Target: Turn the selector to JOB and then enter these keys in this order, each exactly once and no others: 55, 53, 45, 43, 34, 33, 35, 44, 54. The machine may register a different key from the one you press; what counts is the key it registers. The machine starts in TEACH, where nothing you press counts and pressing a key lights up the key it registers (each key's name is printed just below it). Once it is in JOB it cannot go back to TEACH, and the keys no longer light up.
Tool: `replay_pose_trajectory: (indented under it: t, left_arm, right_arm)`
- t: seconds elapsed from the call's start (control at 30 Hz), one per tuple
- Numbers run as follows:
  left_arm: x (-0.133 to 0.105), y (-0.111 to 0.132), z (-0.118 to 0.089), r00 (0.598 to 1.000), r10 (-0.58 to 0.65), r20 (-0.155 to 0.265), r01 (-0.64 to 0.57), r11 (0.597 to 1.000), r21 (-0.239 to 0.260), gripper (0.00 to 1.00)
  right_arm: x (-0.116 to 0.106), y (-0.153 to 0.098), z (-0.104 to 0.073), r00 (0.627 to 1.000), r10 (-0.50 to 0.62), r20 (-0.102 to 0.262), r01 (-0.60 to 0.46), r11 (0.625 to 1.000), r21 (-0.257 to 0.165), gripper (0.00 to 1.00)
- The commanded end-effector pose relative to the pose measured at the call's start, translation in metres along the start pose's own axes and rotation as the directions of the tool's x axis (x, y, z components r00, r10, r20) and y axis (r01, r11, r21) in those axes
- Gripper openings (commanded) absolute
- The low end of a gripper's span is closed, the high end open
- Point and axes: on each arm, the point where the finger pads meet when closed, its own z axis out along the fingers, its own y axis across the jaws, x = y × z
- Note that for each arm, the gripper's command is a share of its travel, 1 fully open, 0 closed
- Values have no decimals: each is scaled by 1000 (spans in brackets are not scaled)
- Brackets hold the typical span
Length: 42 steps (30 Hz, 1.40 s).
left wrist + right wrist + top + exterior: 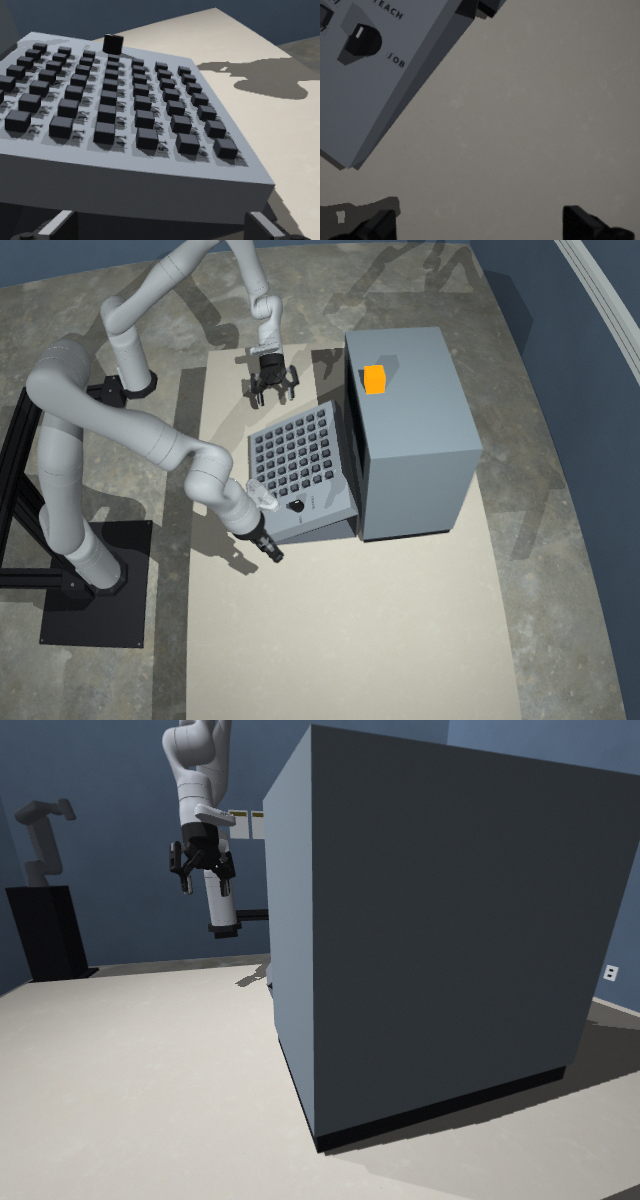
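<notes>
The sloped key panel (333, 498) (150, 182) (350, 110) carries rows of dark keys; none looks lit. The left wrist view shows printed names such as 21, 31, 41 and 51, others blurred. The black selector knob (296, 505) (113, 44) (367, 40) stands beside the labels TEACH and JOB. Its white mark lies on the side nearer TEACH than JOB, but its exact setting is hard to tell. My left gripper (276, 400) (161, 225) is open and empty beyond the panel's far end. My right gripper (278, 556) (206, 894) (479, 222) is open and empty, above the table past the knob end.
A large grey-blue cabinet (413, 415) (439, 926) stands right behind the panel. An orange cube (374, 379) is on its top. The pale table (336, 627) (129, 1055) extends past the knob end. My right forearm passes close to the panel's corner in the top view.
</notes>
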Motion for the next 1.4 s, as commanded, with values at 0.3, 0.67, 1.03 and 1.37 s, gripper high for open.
replay_pose_trajectory:
  t: [0.3,0.67,1.03,1.37]
  left_arm:
    - [1,-1,0,1000,1,0,-1,1000,1,1000]
    - [0,-1,-2,1000,3,2,-3,1000,2,1000]
    - [-29,-5,-84,992,68,103,-71,997,30,1000]
    - [-63,13,-197,959,119,259,-133,991,36,1000]
  right_arm:
    - [0,0,0,1000,0,-1,0,1000,-1,1000]
    - [1,1,-6,1000,0,-1,0,1000,-1,1000]
    - [9,5,-43,1000,0,-1,0,1000,-1,1000]
    - [9,4,-43,1000,6,-2,-6,1000,0,1000]
